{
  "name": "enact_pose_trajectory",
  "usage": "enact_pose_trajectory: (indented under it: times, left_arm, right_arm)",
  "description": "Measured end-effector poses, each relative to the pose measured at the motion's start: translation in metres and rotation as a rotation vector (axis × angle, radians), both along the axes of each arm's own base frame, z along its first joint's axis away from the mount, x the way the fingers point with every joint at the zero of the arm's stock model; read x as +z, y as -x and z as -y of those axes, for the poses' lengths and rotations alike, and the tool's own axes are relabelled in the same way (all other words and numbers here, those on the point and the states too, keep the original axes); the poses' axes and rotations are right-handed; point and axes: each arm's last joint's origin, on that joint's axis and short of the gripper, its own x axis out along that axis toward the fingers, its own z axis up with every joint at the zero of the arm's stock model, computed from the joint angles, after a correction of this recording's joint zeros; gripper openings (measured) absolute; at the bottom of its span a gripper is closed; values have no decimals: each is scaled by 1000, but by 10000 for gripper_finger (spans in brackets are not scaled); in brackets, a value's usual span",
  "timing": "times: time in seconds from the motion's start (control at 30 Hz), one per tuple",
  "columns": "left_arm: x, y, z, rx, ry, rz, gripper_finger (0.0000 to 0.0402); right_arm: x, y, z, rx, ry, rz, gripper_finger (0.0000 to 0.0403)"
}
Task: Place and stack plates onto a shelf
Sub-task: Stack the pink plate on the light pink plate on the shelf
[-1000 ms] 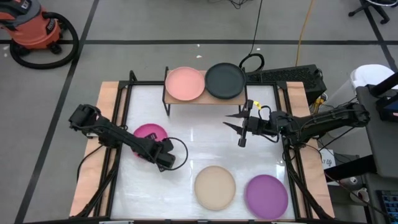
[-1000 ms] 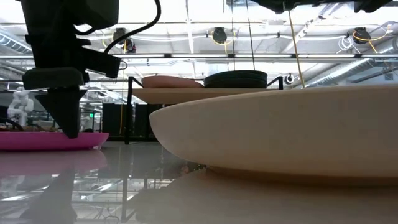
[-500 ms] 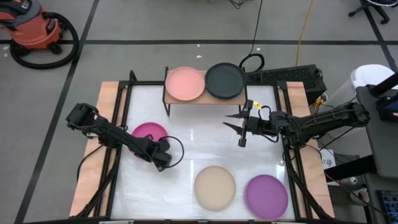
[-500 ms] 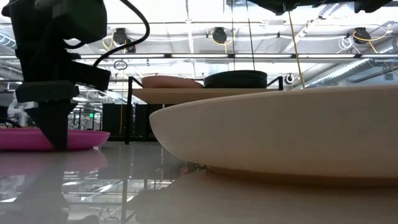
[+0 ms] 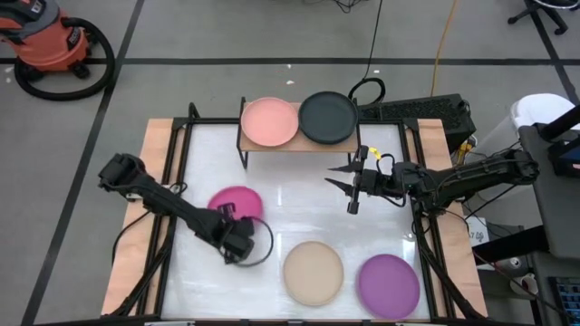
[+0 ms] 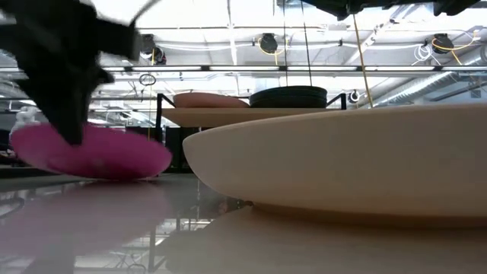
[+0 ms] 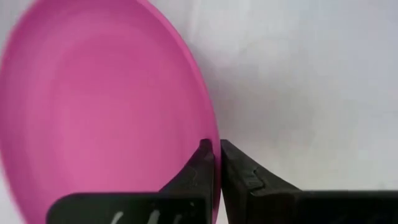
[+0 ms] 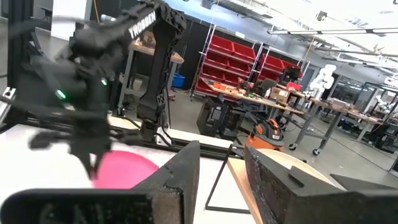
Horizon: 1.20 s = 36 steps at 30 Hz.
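In the high view my left gripper (image 5: 232, 234) is shut at the near edge of the magenta plate (image 5: 236, 203), left of the table's middle. The low view shows that plate (image 6: 91, 152) tilted, its far edge still on the table. The shelf (image 5: 299, 145) stands at the far edge, with a salmon pink plate (image 5: 269, 121) and a charcoal black plate (image 5: 328, 117) resting flat on it. A beige plate (image 5: 314, 273) and a purple plate (image 5: 389, 284) lie flat near the near edge. My right gripper (image 5: 349, 186) hangs open, right of centre, touching nothing. My left gripper pinches the magenta plate's rim (image 7: 216, 140) between its two fingers (image 7: 203, 163), one on the inner face and one on the outer. It comes from the plate's near side, slanting down. The plate is tilted up at its near side.
Bare white table surface (image 5: 299, 208) lies between the shelf and the near plates. Black frame rails (image 5: 177, 181) run along the left and right sides. In the right wrist view my right gripper (image 8: 221, 180) faces the left arm (image 8: 93, 74) and the magenta plate (image 8: 124, 171).
My left gripper dropped to the magenta plate's near rim, then moved toward the table's near edge and a little right, with the plate in its hold. The plate, which lay flat on the table, is now raised at one side only, tilted and shifted right.
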Motion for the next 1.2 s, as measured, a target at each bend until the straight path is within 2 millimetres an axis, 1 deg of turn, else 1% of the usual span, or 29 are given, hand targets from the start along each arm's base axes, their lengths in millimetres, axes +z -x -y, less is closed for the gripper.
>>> enact_pose_trajectory:
  times: [0.1, 0.2, 0.3, 0.37, 0.43, 0.5, 0.6, 0.67, 0.77, 0.87, 0.97, 1.07, 1.13, 1.2]
  left_arm:
    - [27, -8, 20, -167, 16, 56, 11]
    - [59, -10, 30, -271, -102, 115, 11]
    - [88, -10, 25, -281, -311, 142, 11]
    - [106, -10, 17, -255, -441, 152, 11]
    - [119, -11, 5, -241, -538, 136, 11]
    - [129, -17, -11, -239, -596, 115, 11]
    - [137, -30, -42, -262, -634, 41, 11]
    - [140, -37, -70, -265, -648, -26, 11]
    - [140, -45, -117, -257, -623, -109, 11]
    - [140, -51, -164, -240, -579, -117, 11]
    - [142, -53, -203, -241, -526, -70, 11]
    - [143, -53, -227, -267, -446, 11, 14]
    - [143, -53, -235, -303, -393, 63, 21]
    - [143, -53, -238, -359, -356, 79, 24]
  right_arm:
    - [0, 0, 0, 0, 0, 0, 110]
    - [0, 0, 0, 0, 0, 0, 110]
    - [0, 0, 0, 0, 0, 0, 110]
    - [0, 0, 0, 0, 0, 0, 110]
    - [0, 0, 0, 0, 0, 1, 110]
    - [1, 0, 0, 1, -4, 8, 110]
    - [1, 0, 0, 4, -8, 16, 110]
    - [2, 0, 0, 4, -9, 20, 110]
    - [2, 0, 0, 4, -10, 24, 110]
    - [2, 0, 0, 5, -10, 23, 110]
    - [2, 0, 0, 5, -9, 20, 110]
    - [1, 0, 0, 5, -9, 15, 110]
    - [1, 0, 0, 5, -8, 10, 110]
    - [1, 0, 0, 5, -8, 8, 110]
